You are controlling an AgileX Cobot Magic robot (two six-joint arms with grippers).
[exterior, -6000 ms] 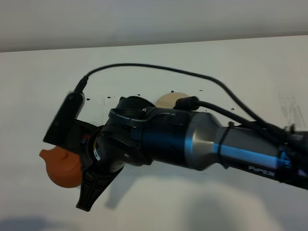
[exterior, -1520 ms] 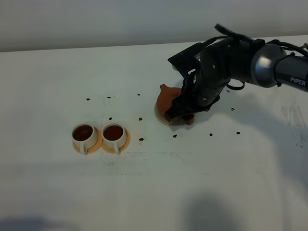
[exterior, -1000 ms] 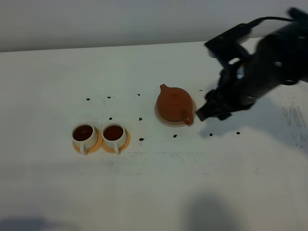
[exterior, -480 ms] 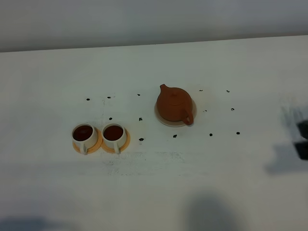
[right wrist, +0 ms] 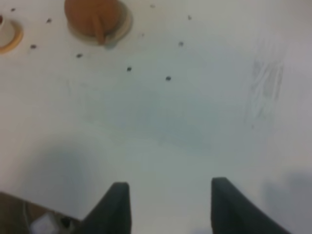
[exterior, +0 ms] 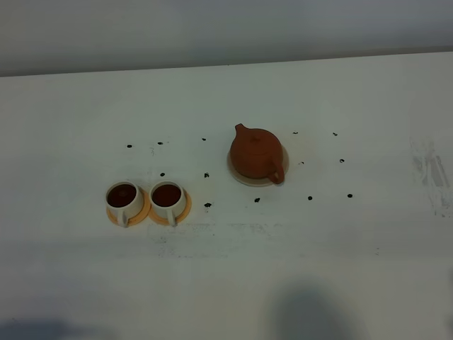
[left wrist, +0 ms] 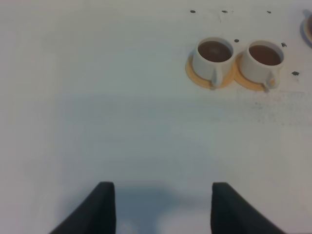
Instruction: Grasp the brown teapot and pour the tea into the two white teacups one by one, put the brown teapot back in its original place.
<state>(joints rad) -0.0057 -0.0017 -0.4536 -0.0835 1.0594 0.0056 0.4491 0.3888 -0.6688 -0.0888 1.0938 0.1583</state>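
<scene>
One brown teapot [exterior: 256, 153], round, reddish clay with a lid knob, short spout and loop handle, sits upright on one beige coaster [exterior: 282, 172] near the middle of the white counter [exterior: 354, 269]. Two white teacups [exterior: 145, 199], both filled with dark tea, stand side by side on two orange saucers [left wrist: 234, 80], well apart from it. The left claw [left wrist: 157, 207] and right claw [right wrist: 168, 204] hover over bare counter, fingers parted, released. Dark specks [exterior: 310, 198] dot the counter.

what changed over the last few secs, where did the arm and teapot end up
The right arm set the brown teapot on its beige coaster, let go and pulled away right, out of the overhead view. The right hand now hangs open over bare table. The two white teacups stayed put, full.
</scene>
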